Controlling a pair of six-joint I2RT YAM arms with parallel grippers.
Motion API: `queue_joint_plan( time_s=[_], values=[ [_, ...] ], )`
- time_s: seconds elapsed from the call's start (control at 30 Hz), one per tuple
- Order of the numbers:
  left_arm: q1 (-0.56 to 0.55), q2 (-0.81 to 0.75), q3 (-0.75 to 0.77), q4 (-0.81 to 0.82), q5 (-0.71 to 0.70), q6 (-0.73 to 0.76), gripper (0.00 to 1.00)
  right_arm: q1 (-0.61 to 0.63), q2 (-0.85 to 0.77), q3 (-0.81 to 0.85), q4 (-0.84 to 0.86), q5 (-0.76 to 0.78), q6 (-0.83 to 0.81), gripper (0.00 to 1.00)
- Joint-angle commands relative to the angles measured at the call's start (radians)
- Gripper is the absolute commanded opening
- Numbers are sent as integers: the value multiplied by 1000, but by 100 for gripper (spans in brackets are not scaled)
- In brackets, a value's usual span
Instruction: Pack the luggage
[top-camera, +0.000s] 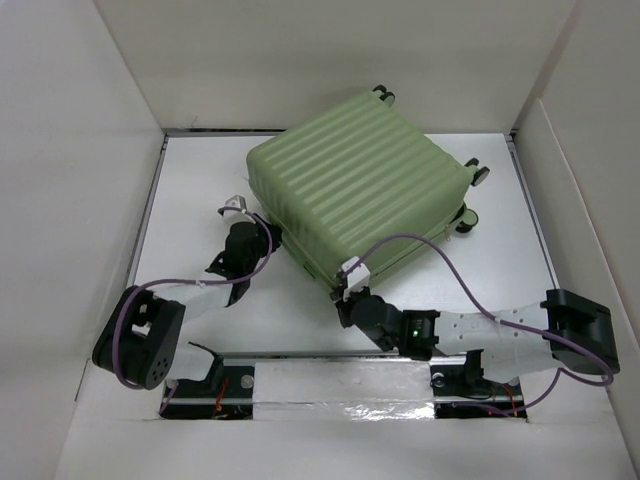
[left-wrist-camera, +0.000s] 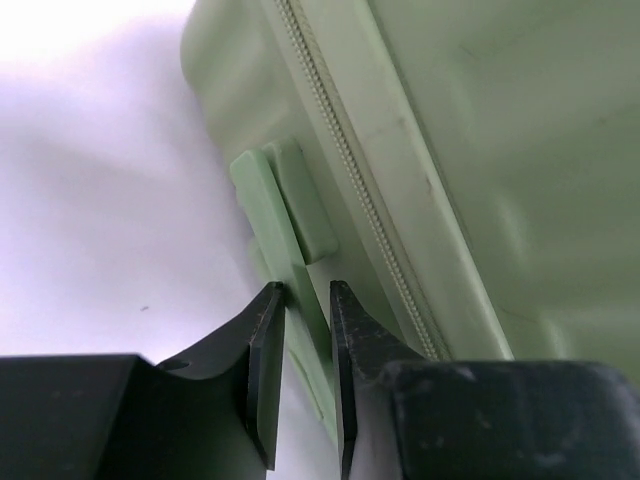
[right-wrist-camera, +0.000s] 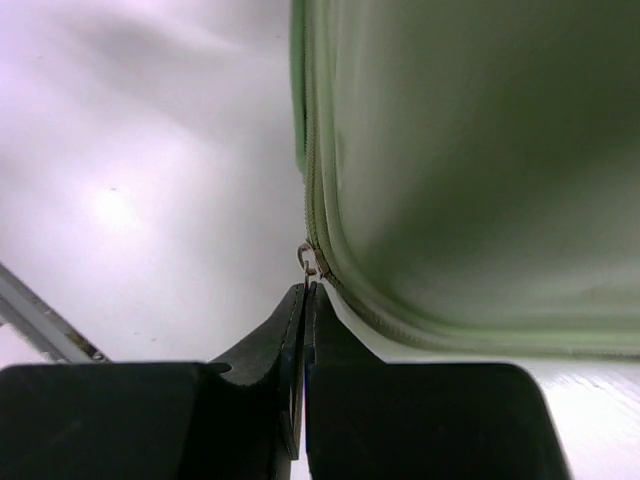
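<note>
Overhead cam: even soft light, decently sharp, thin dark shadow under luggage around 6 o'clock. My left wrist cam: table blown out white at 11 o'clock, my fingers near black at 6, edges bit soft. My right wrist cam dimmer and hazy: glare blob on table at 9 o'clock, shell murky toward 1, fingers there blurry too.

A robot lab cell: white worktop walled by plain white panels left, right and far, robot arms bolted at the near edge.
</note>
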Motion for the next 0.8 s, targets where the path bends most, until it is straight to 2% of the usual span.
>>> queue_joint_plan(
  time_s=[0.0, 0.1, 0.27, 0.53, 0.7, 0.77],
  values=[
    [-165, 40, -93, 101, 147, 0, 0, -29, -77, 36, 78, -141, -3, 0],
    [-246, 44, -140, 133, 101, -41, 0, -70, -77, 37, 80, -185, -30, 0],
    [-345, 31, -157, 184, 80, -98, 0, -70, 62, 213, 46, -314, -122, 0],
    [-356, -49, -232, 259, 110, -155, 0, -119, 304, 499, 72, -453, -224, 0],
    [-356, -87, -292, 290, 95, -173, 0, -188, 380, 550, 210, -533, -159, 0],
    [-356, -75, -294, 303, 98, -172, 0, -199, 429, 615, 195, -584, -124, 0]
  ],
)
